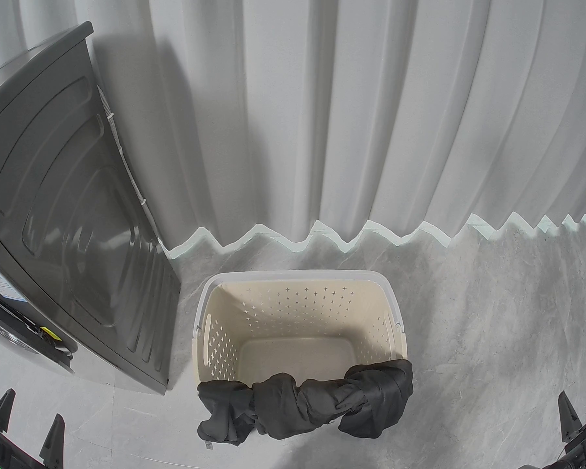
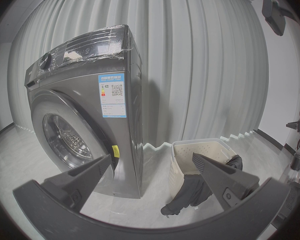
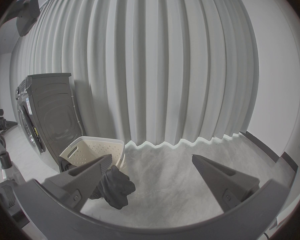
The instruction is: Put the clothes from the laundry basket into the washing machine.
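Garment (image 1: 306, 402), dark and soft, draped over the near rim of the cream laundry basket (image 1: 299, 273), which stands on the marble floor (image 1: 501, 307) just right of the grey washing machine (image 1: 65, 216) and in front of the pleated curtain (image 1: 345, 99). Its long axis runs left to right along that rim. The middle is bunched into a thick roll, and both ends hang down the basket's outer near wall, the left end lowest. The cloth looks light and limp; it would probably sag and trail when lifted, and a loose end could catch on the rim. The bunched middle seems the surest hold, since several folds could be pinched there at once. Left pincer (image 2: 151, 156) and right pincer (image 3: 152, 157) are both released, jaws spread wide with nothing between them, low and near, well apart from the garment on either side.
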